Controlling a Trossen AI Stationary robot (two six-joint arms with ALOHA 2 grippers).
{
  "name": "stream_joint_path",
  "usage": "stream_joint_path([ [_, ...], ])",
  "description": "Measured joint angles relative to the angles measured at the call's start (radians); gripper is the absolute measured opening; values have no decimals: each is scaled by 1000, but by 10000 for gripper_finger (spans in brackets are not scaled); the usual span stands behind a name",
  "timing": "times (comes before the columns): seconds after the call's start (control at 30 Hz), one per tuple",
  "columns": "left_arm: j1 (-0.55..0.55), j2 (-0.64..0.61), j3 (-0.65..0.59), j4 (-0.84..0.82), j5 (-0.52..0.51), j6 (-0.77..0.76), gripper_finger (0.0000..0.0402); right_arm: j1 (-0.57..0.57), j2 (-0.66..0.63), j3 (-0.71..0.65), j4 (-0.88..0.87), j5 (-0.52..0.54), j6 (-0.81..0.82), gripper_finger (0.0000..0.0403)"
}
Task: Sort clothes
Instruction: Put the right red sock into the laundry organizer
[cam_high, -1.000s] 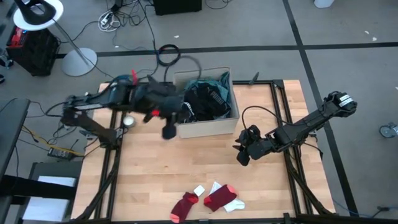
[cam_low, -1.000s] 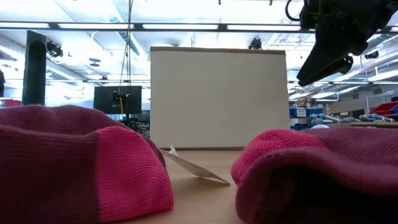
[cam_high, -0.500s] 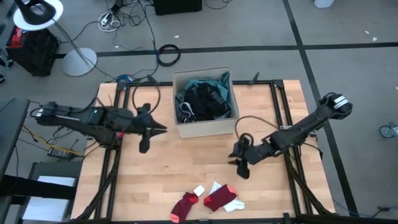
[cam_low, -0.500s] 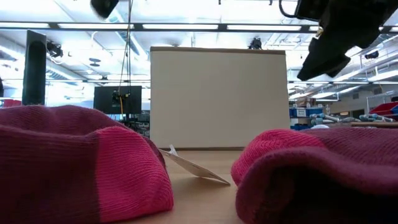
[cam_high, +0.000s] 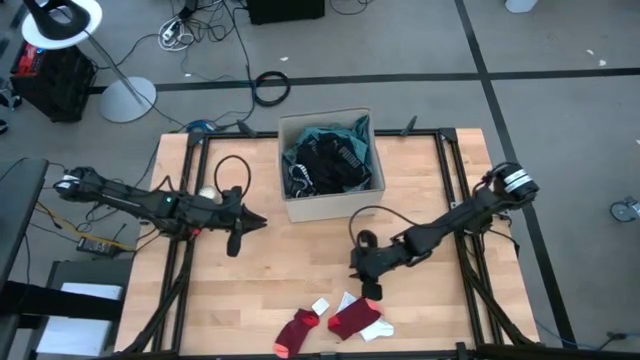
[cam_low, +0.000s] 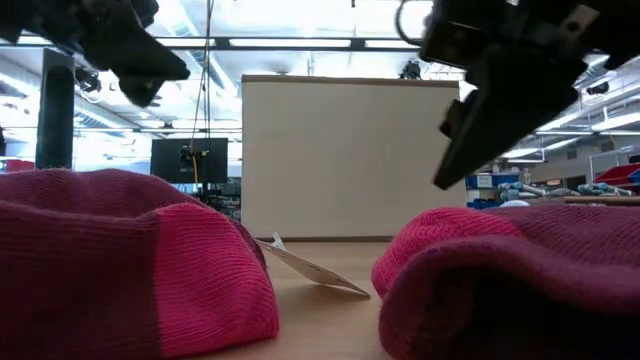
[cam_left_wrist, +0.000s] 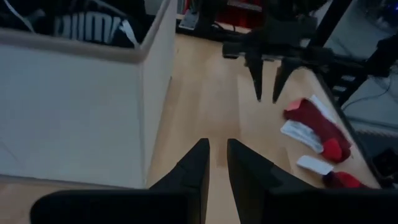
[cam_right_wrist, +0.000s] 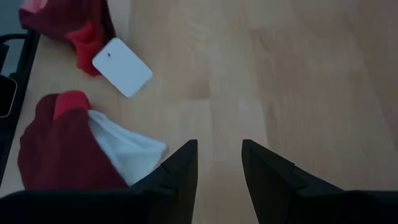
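Note:
Two maroon-and-red socks lie flat by the table's near edge, with white tags between them. More clothes, dark and teal, are piled inside the tan box at the table's far middle. My right gripper hangs open above bare wood just on the far side of the right sock, fingers slanting down. My left gripper hovers left of the box's near corner. It points toward the table's right, with a narrow gap and nothing between the fingers.
Bare wood lies between the box and the socks. Black frame rails run along the table's left and right sides. Cables and a lamp base sit on the floor beyond the far edge.
My left gripper has drawn back from the box toward the table's left edge and has sunk low. My right gripper has travelled toward the near edge and leftward, closing on the socks, and has tipped further down. The socks and box have stayed put.

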Motion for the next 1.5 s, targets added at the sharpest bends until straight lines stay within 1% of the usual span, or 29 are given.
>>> stream_joint_path([
  [0.1,-11,0,-62,68,-14,-40,62,-12,44,77,-60,-19,-36,128],
  [0.23,-31,0,-121,118,-22,-94,62,-15,73,174,-244,-26,-33,128],
  [0.4,-68,1,-172,165,-51,-139,62,7,71,271,-464,-26,58,128],
  [0.47,-78,2,-187,177,-68,-145,62,24,71,295,-507,-26,95,128],
  [0.57,-87,5,-211,206,-77,-150,62,55,70,294,-514,-34,188,128],
  [0.7,-91,8,-240,266,-78,-152,62,104,77,294,-509,-48,350,128],
  [0.9,-92,12,-285,322,-73,-173,63,173,118,294,-487,-50,486,128],
  [1.03,-98,20,-308,337,-72,-188,63,186,164,294,-454,-52,521,127],
  [1.23,-105,20,-316,359,-71,-197,63,182,261,294,-426,-44,525,125],
  [1.3,-110,20,-316,360,-71,-198,63,181,276,298,-425,-45,526,114],
  [1.33,-112,20,-316,362,-71,-199,63,180,281,299,-427,-50,532,101],
  [1.37,-116,20,-316,364,-71,-199,63,180,283,299,-433,-52,540,82],
  [1.43,-121,20,-316,370,-71,-198,63,178,266,298,-454,-52,547,32],
  [1.47,-122,20,-316,373,-73,-197,63,178,255,296,-466,-53,544,17],
  [1.5,-122,20,-316,374,-75,-197,63,178,240,293,-488,-45,544,12],
])
